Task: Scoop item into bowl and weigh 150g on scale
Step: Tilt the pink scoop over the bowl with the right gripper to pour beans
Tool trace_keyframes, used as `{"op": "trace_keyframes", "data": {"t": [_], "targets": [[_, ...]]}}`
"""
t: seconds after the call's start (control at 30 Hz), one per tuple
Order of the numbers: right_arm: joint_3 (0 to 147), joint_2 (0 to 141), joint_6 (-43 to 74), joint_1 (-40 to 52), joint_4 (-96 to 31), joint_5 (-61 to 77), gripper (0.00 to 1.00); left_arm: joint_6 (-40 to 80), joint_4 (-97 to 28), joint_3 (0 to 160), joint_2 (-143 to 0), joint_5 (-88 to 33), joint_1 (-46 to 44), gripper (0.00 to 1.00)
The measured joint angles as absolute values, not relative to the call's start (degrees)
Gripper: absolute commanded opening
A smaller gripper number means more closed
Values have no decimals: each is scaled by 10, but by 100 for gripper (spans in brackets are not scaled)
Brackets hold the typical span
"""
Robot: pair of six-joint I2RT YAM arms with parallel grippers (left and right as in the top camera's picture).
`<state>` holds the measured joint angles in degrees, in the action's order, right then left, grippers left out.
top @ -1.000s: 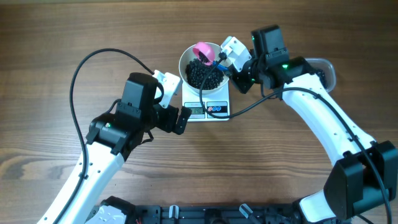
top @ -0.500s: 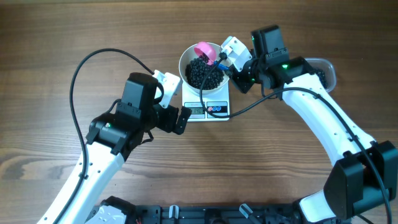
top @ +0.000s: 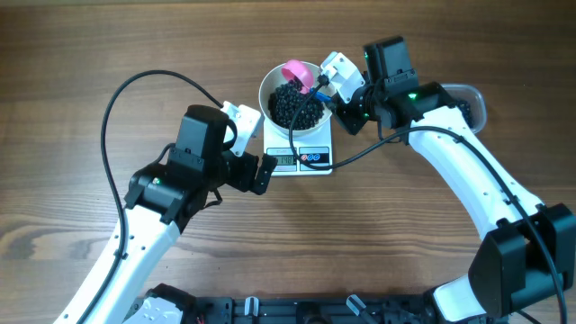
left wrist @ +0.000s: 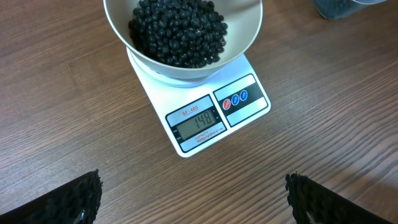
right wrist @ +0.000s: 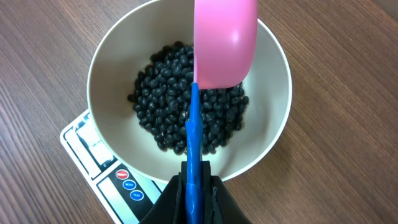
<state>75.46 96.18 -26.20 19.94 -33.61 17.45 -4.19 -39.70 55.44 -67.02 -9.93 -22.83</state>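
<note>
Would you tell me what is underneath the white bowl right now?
The scale sits under the bowl; its display and three buttons show in front. The bowl hides most of its platform.

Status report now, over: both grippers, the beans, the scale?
Left gripper open, empty, near scale. Right gripper shut on scoop over bowl. Beans in bowl, display reads 148. Nothing in the way.
</note>
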Motion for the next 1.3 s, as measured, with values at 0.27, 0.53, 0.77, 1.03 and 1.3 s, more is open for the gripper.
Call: {"op": "trace_keyframes", "data": {"t": [0.27, 0.53, 0.77, 1.03, 1.3], "targets": [[755, 962, -262, 199, -336, 175, 4, -42, -397, 554, -670, -99, -228, 100], [755, 962, -268, 199, -338, 172, 4, -42, -397, 554, -670, -99, -228, 100], [755, 962, -273, 199, -338, 166, 4, -42, -397, 554, -670, -99, -228, 100], [755, 962, -275, 199, -333, 136, 4, -42, -397, 554, -670, -99, -228, 100], [755, 962, -275, 199, -337, 164, 4, -42, -397, 554, -670, -99, -228, 100]]}}
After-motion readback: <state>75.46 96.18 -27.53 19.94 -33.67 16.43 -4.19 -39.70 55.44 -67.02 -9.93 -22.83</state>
